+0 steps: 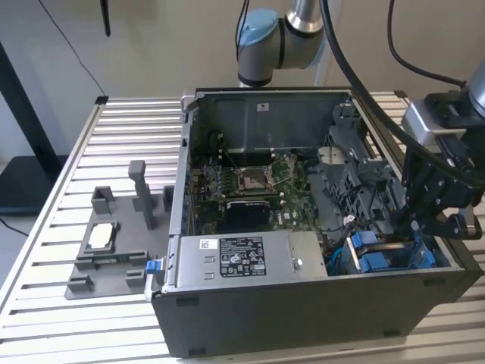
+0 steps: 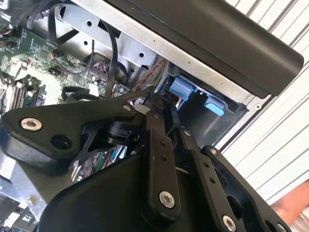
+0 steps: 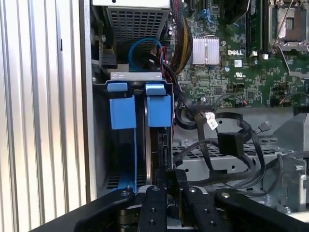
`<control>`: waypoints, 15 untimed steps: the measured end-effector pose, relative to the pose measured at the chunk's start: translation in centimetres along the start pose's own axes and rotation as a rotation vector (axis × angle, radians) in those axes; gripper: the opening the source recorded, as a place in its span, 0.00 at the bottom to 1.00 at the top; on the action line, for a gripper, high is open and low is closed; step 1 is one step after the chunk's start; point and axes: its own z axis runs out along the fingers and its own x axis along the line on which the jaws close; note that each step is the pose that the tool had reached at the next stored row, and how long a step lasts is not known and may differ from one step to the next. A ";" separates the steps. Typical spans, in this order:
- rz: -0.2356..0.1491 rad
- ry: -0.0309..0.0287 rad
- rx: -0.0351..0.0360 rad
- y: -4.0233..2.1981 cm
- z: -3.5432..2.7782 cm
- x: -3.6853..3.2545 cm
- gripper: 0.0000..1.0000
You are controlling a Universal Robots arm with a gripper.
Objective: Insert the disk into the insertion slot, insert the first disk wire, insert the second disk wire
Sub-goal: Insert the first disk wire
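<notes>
The insertion slot (image 3: 136, 77) is a grey metal cage with blue tabs in the corner of the open computer case (image 1: 303, 318). In the first wrist view two blue carrier ends stand side by side in it. The disk (image 3: 161, 145) sits in the bay nearer the motherboard, its dark connector edge showing below its blue tab (image 3: 158, 110). My gripper (image 3: 170, 178) hovers just off that edge with its fingers closed on the black connector of a disk wire. In the exterior view the gripper (image 1: 415, 224) hangs over the cage (image 1: 379, 250) at the case's right end. Loose black wires with a black connector (image 3: 231, 143) and a white label (image 3: 211, 121) lie beside the cage.
The silver power-supply box (image 1: 242, 262) fills the case's front, with the motherboard (image 1: 250, 182) behind it. A grey fixture (image 1: 114, 243) stands on the slatted table (image 1: 61, 318) at the exterior view's left. The case wall (image 2: 231, 43) runs close by the gripper (image 2: 161, 102).
</notes>
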 end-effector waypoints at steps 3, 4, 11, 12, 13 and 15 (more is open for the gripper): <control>0.000 0.0000 0.0000 0.10 0.02 0.00 0.19; 0.000 0.0000 0.0000 0.11 0.05 0.00 0.19; -0.001 0.0002 0.0008 0.11 0.33 -0.01 0.19; -0.002 0.0002 0.0008 0.11 0.38 0.00 0.19; -0.002 0.0002 0.0007 0.11 0.44 0.01 0.19; -0.003 0.0002 0.0006 0.10 0.63 0.04 0.19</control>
